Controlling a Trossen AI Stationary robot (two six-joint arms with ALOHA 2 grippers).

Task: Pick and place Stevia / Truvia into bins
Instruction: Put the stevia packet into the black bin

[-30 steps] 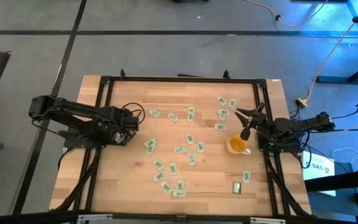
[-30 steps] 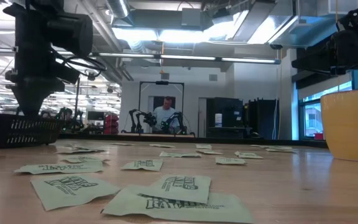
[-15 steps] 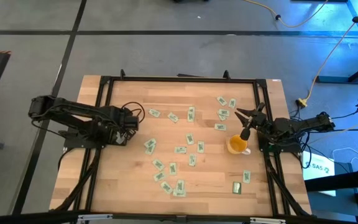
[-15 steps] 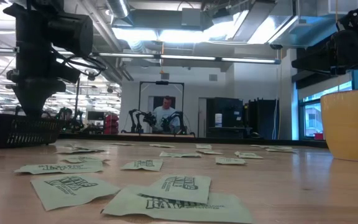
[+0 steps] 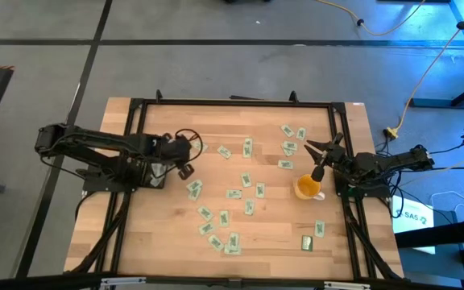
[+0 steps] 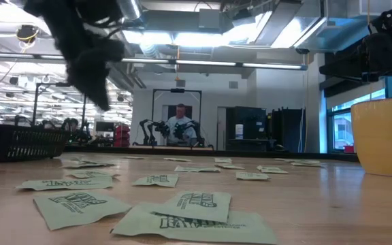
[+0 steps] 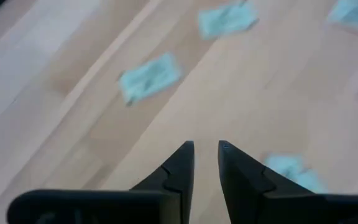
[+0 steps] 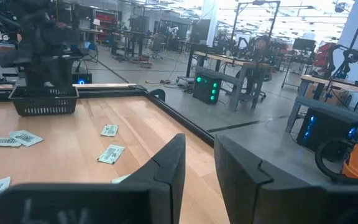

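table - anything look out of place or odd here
A yellow cup stands among the Stevia sachets at the table's right side, beside the right gripper; it is neither sachet nor bin. The left gripper hangs over the sachets.

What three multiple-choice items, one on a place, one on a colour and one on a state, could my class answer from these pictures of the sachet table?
1. Where is the left gripper?
A. Over the bare wood beside the black bin
B. Inside the cup
C. Off the table

2. What colour is the cup?
A. Blue
B. Yellow
C. Red

3. What does the left gripper hold?
A. A sachet
B. The cup
C. Nothing

Answers:
1 A: the high view shows it just past the bin, toward the sachets.
2 B: both the high and low views show yellow.
3 C: the left wrist view shows only a bare, narrow gap between its fingers.
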